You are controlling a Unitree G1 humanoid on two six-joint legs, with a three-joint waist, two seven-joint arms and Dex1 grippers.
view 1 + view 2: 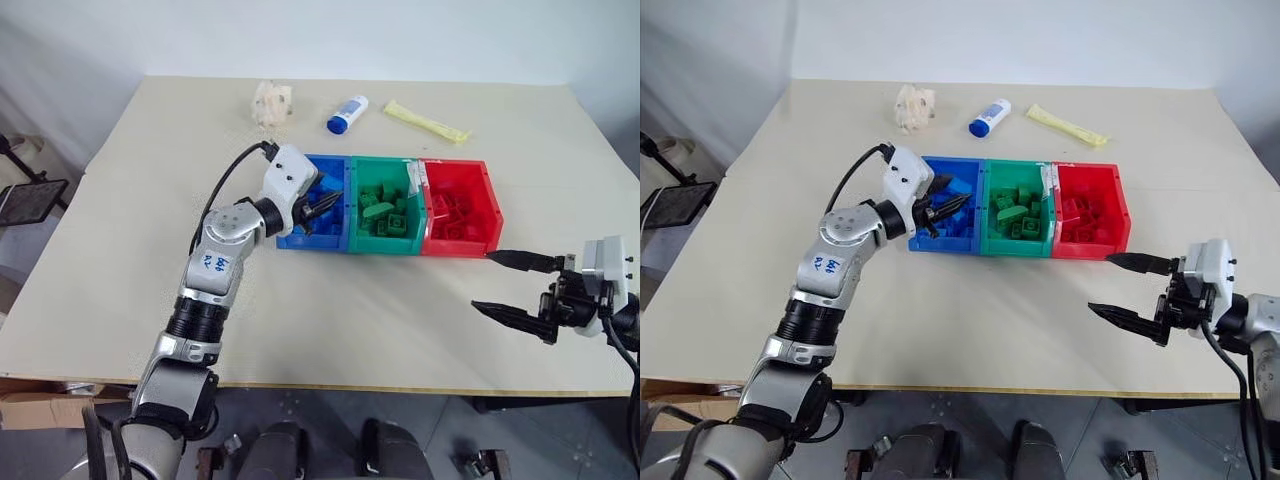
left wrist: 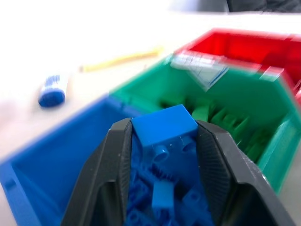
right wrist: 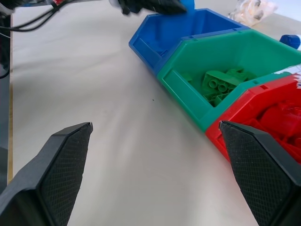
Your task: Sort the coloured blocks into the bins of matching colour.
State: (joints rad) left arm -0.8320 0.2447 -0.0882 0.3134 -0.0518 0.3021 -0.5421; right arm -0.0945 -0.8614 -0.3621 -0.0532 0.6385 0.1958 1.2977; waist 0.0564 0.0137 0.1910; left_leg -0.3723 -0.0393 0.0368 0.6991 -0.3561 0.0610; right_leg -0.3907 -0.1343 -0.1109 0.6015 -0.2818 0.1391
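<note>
Three joined bins stand in a row mid-table: a blue bin (image 1: 296, 240), a green bin (image 1: 380, 246) and a red bin (image 1: 458, 248). Each holds several blocks of its own colour: blue blocks (image 2: 160, 200), green blocks (image 1: 384, 216) and red blocks (image 1: 456, 214). My left gripper (image 1: 325, 207) hangs over the blue bin, pointing toward the green one, its fingers opening at the sides of a blue block (image 2: 163, 124). My right gripper (image 1: 481, 281) hovers over bare table in front of the red bin, open wide with nothing between its fingers.
At the far side of the table lie a white bottle with a blue cap (image 1: 347, 114), a yellow packet (image 1: 427, 122) and a crumpled clear bag (image 1: 272, 102). The table's front edge (image 1: 400, 388) runs nearer to me than my right gripper.
</note>
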